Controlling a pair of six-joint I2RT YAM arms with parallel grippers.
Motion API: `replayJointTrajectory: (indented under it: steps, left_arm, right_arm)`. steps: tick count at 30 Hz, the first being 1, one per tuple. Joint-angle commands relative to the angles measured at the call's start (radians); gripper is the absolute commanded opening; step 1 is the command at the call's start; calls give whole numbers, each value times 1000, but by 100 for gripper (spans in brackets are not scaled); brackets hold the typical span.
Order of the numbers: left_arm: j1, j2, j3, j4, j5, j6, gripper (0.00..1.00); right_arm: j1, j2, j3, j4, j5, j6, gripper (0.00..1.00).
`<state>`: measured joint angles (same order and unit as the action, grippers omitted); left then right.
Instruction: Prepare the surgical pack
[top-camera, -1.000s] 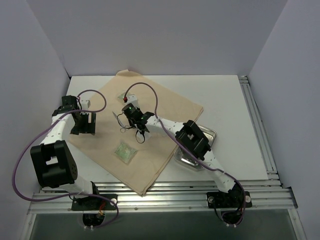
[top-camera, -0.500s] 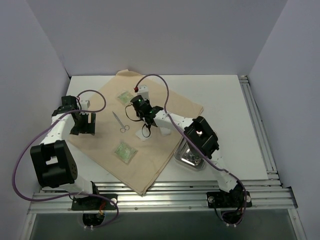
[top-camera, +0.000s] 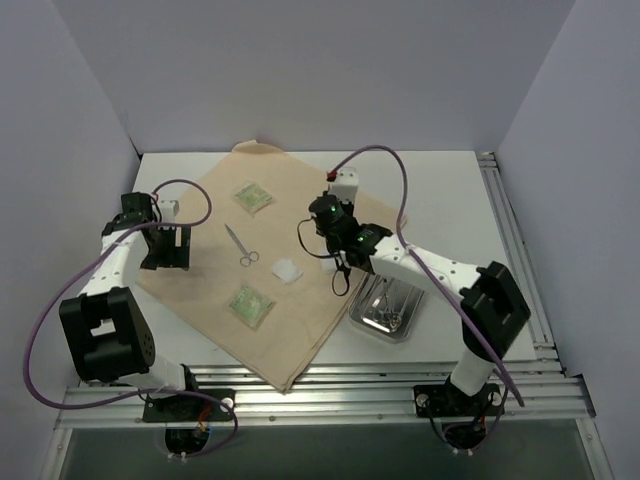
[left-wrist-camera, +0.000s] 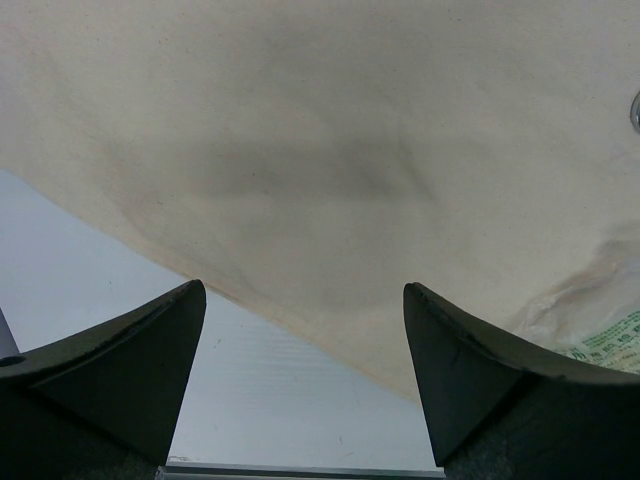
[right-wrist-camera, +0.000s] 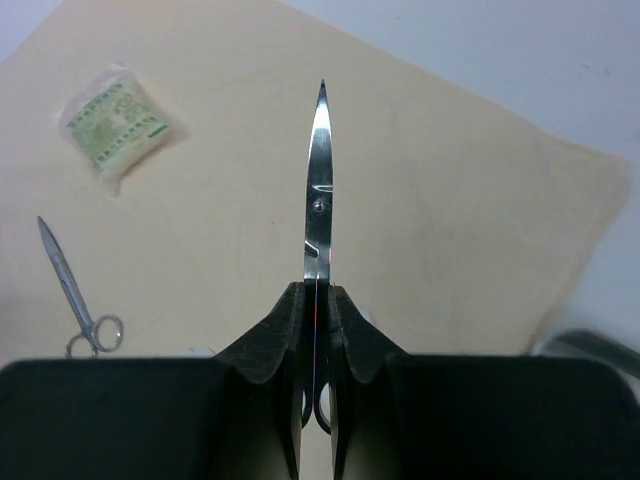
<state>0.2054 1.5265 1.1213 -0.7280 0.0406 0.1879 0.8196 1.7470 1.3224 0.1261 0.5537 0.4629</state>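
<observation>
Green packets (top-camera: 253, 196): two. Scissors (top-camera: 240, 245): two. Gauze (top-camera: 287, 270): one.

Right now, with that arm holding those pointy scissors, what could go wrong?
The right gripper pinches the scissors near their handles, the long blade sticking out; they could swivel or slip free. The pointed tip could snag the cloth below. The steel tray sits close by, so a swing might knock it.

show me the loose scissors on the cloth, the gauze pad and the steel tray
loose scissors (top-camera: 238, 244): top view, middle of its length
gauze pad (top-camera: 287, 270): top view, its centre
steel tray (top-camera: 375, 330): top view, near rim
</observation>
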Motion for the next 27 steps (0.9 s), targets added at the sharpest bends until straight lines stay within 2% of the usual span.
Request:
replayJointTrajectory:
  steps: [1,6,10,14,20,27]
  left_arm:
    - [6,-45,-8,25,28,7,90]
    - [6,-78,-29,35,33,16,90]
    - [8,-95,-40,36,36,22,90]
    - [8,-114,-48,32,38,28,90]
    - [8,-129,-57,27,42,31,90]
    - [9,-132,-57,22,39,30,90]
  right_arm:
    - [13,-156,-129,-137,132,159,0]
    - [50,-348,-368,-322,150,364,0]
    - [76,-432,-492,-442,183,508,0]
    - [76,-492,-586,-447,140,542,0]
    - [53,-478,-682,-459,86,580,0]
    - [12,-486,-778,-376,51,611,0]
